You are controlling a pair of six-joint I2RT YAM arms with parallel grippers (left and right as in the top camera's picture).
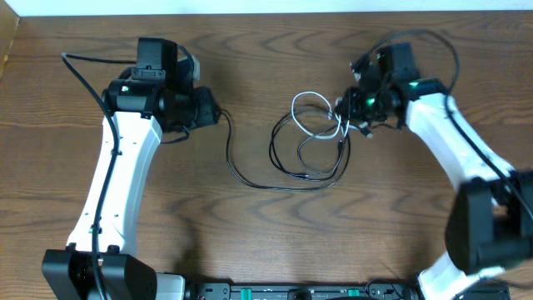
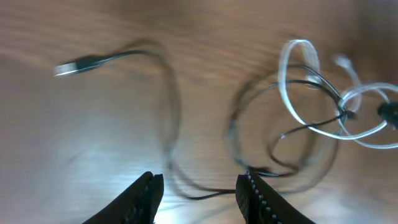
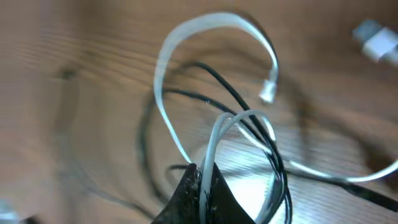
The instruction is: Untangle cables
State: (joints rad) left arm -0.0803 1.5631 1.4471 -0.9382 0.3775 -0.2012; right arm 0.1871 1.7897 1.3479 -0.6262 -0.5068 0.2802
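nothing legible: no text, label, brand, number or sign readable in any view.

From the left wrist the table is smeared. The black cable [image 2: 169, 118] goes to a grey streak along its near loop, and its plug [image 2: 73, 65] is a little soft. The left end effector [image 2: 199, 186] is cut off by the bottom edge.

From the right wrist the white cable [image 3: 158, 81] disappears between the pinched-together fingers of the right end effector [image 3: 202, 180], which is also cropped below. A white plug [image 3: 376, 38] runs off the right edge. I can't tell which cable lies on top at the crossings.

Overhead, the right arm [image 1: 491, 225] is clipped by the right edge.
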